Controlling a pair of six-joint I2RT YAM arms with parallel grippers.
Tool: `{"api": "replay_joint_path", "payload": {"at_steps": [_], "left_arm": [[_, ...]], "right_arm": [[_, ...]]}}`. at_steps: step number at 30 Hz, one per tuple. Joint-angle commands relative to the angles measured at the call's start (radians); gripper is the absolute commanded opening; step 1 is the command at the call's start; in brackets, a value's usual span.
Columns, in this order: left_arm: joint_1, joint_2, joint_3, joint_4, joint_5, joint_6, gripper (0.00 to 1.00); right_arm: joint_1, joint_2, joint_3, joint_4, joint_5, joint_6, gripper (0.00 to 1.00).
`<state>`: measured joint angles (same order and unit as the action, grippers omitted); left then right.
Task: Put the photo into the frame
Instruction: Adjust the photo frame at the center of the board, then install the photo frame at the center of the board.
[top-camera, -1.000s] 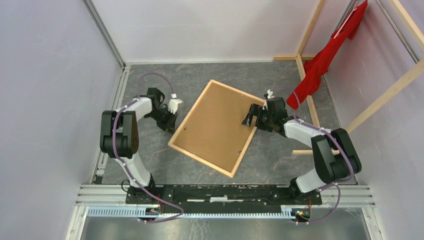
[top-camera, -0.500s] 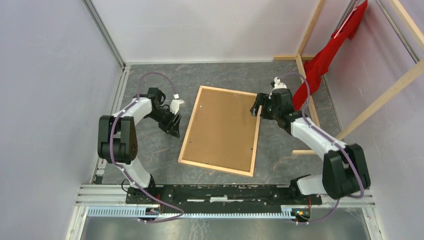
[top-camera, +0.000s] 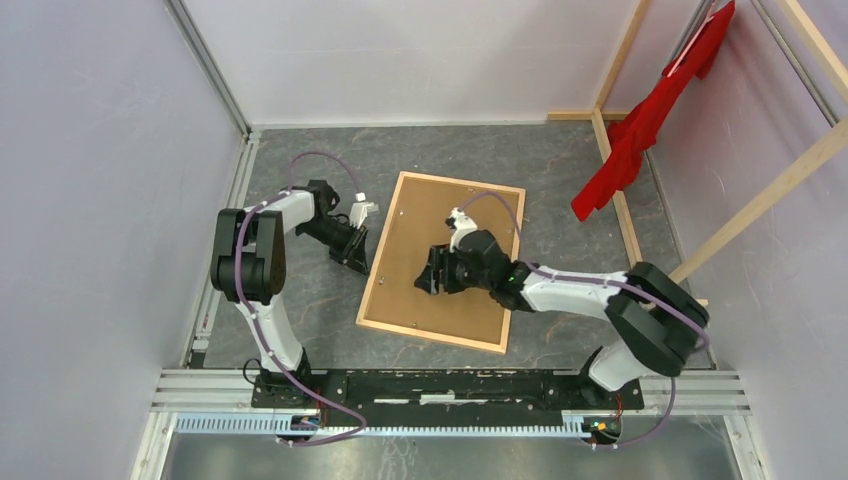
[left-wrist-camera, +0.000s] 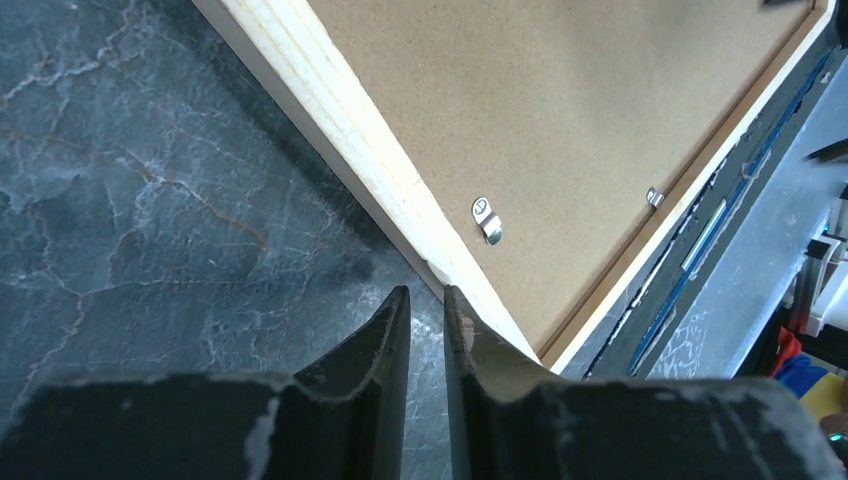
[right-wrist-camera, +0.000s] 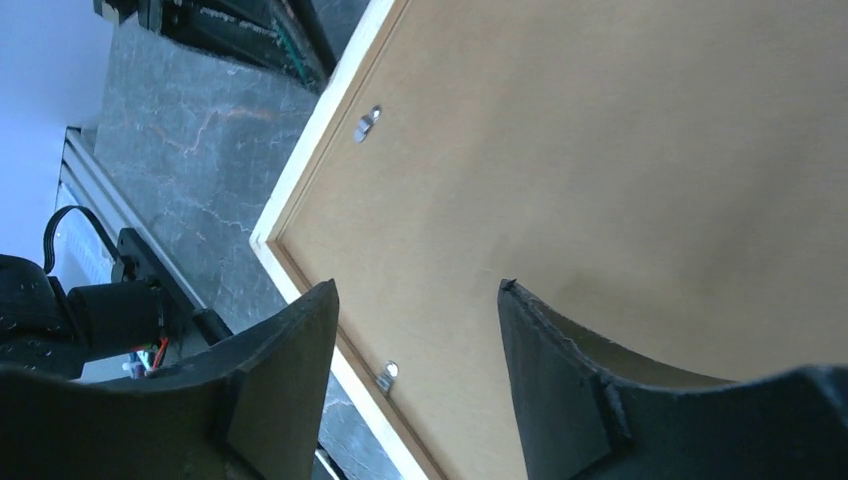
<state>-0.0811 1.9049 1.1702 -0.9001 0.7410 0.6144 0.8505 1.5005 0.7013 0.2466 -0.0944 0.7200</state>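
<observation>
My left tool (left-wrist-camera: 425, 300), narrow and holding nothing, sits at the left rail of the frame (top-camera: 372, 292), which lies face down mid-picture on the worktop (top-camera: 570, 200). My right tool (right-wrist-camera: 415, 288), wide and empty, hovers over the backing board (top-camera: 455, 205). The photo is not visible and is presumably beneath the board. Remaining: verify the clips (left-wrist-camera: 487, 220).

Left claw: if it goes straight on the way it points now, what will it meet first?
The left claw points at the long side of the thin light-wood picture frame. It would probably meet that wooden side first, before the brown backing board. The gap looks small, but depth is unclear.
</observation>
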Motion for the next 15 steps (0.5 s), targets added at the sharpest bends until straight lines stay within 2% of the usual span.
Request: {"api": "replay_joint_path", "payload": {"at_steps": [1, 7, 15], "left_arm": [[-0.003, 0.005, 0.022, -0.016, 0.048, -0.004, 0.24], [-0.002, 0.015, 0.022, -0.016, 0.037, -0.002, 0.23], [-0.002, 0.016, 0.015, -0.007, 0.014, -0.006, 0.20]], "right_arm": [[0.069, 0.106, 0.096, 0.140, 0.002, 0.064, 0.63], [0.115, 0.284, 0.214, 0.194, -0.046, 0.092, 0.54], [0.120, 0.408, 0.333, 0.189, -0.078, 0.102, 0.53]]}}
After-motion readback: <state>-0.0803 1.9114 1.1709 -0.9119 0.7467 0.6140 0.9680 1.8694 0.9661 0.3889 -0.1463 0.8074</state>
